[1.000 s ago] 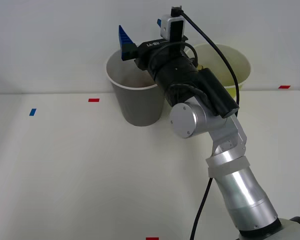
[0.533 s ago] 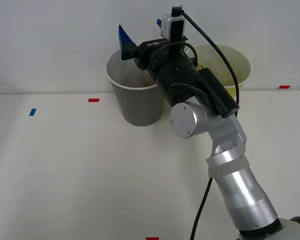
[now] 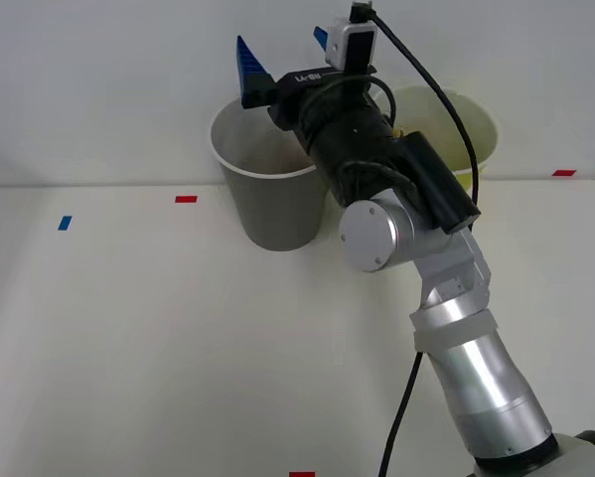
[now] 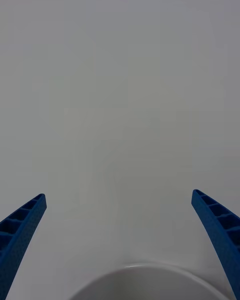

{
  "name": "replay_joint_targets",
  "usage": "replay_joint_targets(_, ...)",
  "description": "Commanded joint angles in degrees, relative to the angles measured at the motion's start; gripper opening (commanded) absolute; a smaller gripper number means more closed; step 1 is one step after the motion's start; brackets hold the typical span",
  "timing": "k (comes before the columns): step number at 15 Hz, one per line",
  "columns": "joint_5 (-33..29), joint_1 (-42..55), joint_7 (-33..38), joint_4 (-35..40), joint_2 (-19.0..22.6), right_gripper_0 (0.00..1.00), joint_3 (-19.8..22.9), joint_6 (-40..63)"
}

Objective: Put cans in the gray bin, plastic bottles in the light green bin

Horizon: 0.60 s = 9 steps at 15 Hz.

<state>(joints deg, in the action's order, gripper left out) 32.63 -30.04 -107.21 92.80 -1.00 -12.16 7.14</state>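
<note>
While the gray bin (image 3: 267,189) and light green bin (image 3: 471,134) stand side by side, the end effector (image 3: 282,60) gapes wide, empty.

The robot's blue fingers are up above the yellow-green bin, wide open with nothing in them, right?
Not quite. The right gripper is above the gray bin, not the light green bin, which stands on the arm's other side. The front view shows that. The rest is right: in the right wrist view the blue fingers are spread wide with nothing between them.
</note>
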Motion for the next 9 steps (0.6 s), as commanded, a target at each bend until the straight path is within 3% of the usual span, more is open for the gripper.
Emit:
replay_joint_targets(1,2.0,1.4,0.0,2.9,0.0,1.0,1.0,3.8)
replay_joint_targets(4,1.7,6.0,0.5,13.2,0.5,1.0,3.2,16.1)
replay_joint_targets(9,1.7,19.3,2.5,22.7,5.5,1.0,-1.0,14.6)
